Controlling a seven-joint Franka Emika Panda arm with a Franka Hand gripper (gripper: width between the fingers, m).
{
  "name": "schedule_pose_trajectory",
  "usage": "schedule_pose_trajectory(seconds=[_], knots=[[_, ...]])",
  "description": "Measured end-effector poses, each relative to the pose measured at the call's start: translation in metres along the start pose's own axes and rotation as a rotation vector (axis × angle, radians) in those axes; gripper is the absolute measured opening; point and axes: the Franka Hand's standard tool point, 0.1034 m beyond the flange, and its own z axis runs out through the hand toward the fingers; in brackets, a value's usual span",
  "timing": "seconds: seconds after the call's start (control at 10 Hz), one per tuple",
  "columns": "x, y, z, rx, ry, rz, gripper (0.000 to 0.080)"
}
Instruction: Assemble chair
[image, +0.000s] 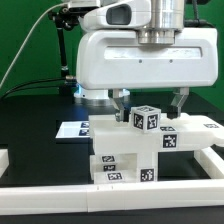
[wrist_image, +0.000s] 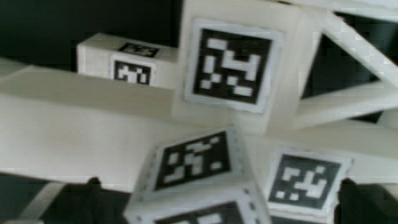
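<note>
The chair (image: 128, 152) stands part-built in the middle of the black table, a stack of matte white blocky parts with black-and-white tags. A small tagged cube (image: 147, 118) sits on top of it. My gripper (image: 151, 103) hangs just above, open, with one dark finger on each side of the cube. In the wrist view the fingers (wrist_image: 79, 203) show as dark shapes at the picture's edge. The tagged cube lies between them, close to one finger and with a wider gap to the other. Nothing is gripped.
A low white rail (image: 110, 203) borders the table along the front and turns up along the exterior view's right. The marker board (image: 72, 130) lies flat on the table to the exterior view's left of the chair. The big white arm body fills the upper part of the view.
</note>
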Motion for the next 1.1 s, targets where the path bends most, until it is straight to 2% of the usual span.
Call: schedule_pose_trajectory(seconds=[0.1,0.2,0.3,0.4,0.8,1.1], knots=[[0.0001,-0.0003,0.0,0.0,0.0,0.008,0.0524],[0.0,-0.0003,0.0,0.0,0.0,0.02,0.0524],[0.0,-0.0004,0.0001,0.001,0.0,0.058,0.0387],[0.0001,-0.0005,0.0001,0.002,0.0,0.127,0.0282],[0.001,-0.0024,0.0002,0.003,0.001,0.426,0.0284],[-0.0003,0.0069,0.0011,0.007,0.002,0.638,0.0284]])
